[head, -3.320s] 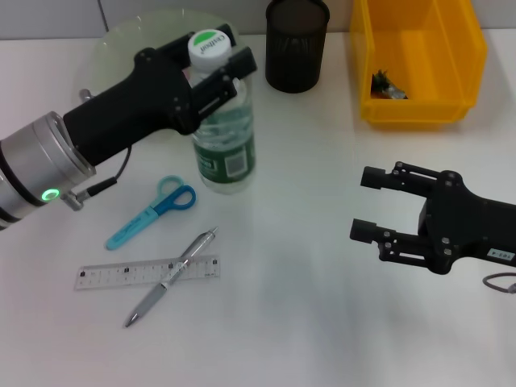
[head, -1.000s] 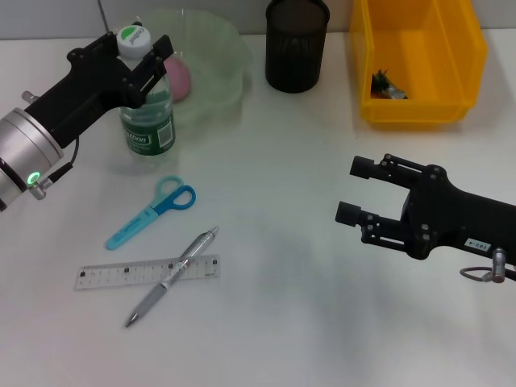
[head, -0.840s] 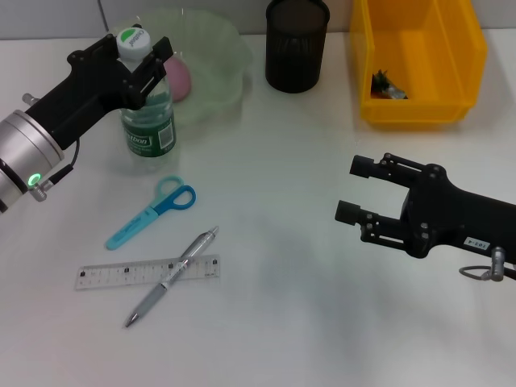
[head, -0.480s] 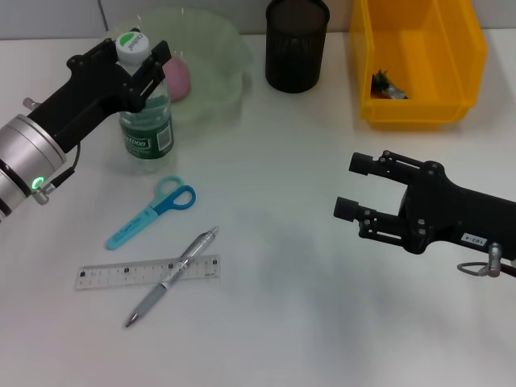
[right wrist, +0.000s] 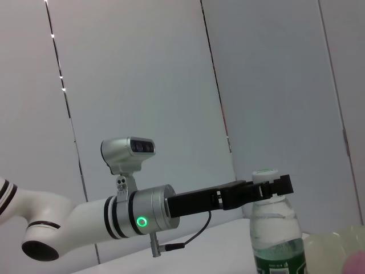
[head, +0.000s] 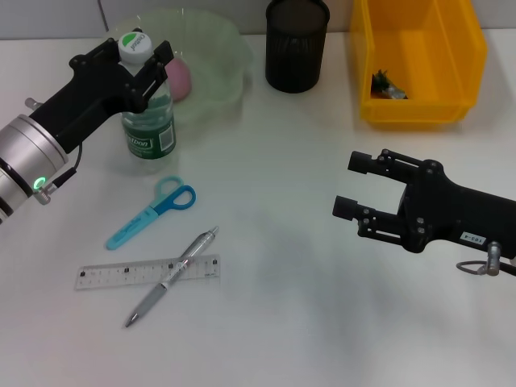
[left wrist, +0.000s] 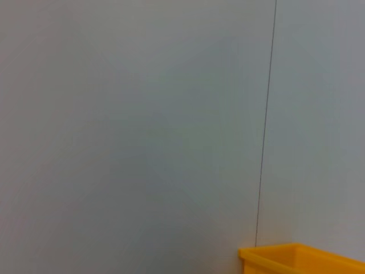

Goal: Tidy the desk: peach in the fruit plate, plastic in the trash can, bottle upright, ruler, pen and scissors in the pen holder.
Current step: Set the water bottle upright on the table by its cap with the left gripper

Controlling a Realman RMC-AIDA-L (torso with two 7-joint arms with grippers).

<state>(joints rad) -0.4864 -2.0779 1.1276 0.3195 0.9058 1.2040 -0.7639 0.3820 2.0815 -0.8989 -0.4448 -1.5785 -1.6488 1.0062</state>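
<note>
- One water bottle [head: 147, 113] stands upright on the white counter [head: 274, 282] at the upper left of the head view, just beside the pale green fruit plate [head: 214, 60].
- The left pincer [head: 135, 58] is clamped on the bottle's neck just under the white cap, apparently to steady it while it settles on its base.
- One pink peach [head: 176, 78] sits inside the fruit plate, so that part of the job looks done.
- Three desk items lie flat at the lower left, none yet stowed: one pair of blue scissors [head: 151, 213], one silver pen [head: 171, 276] and one clear ruler [head: 113, 274], the pen lying across the ruler.
- One black pen holder [head: 297, 47] waits at the top centre, well apart from them.
- One yellow trash can [head: 419, 60] at the upper right holds a scrap of plastic [head: 389, 86].
- The right pincer [head: 355, 187] hovers at mid right, fingers apart, gripping nothing.
</note>
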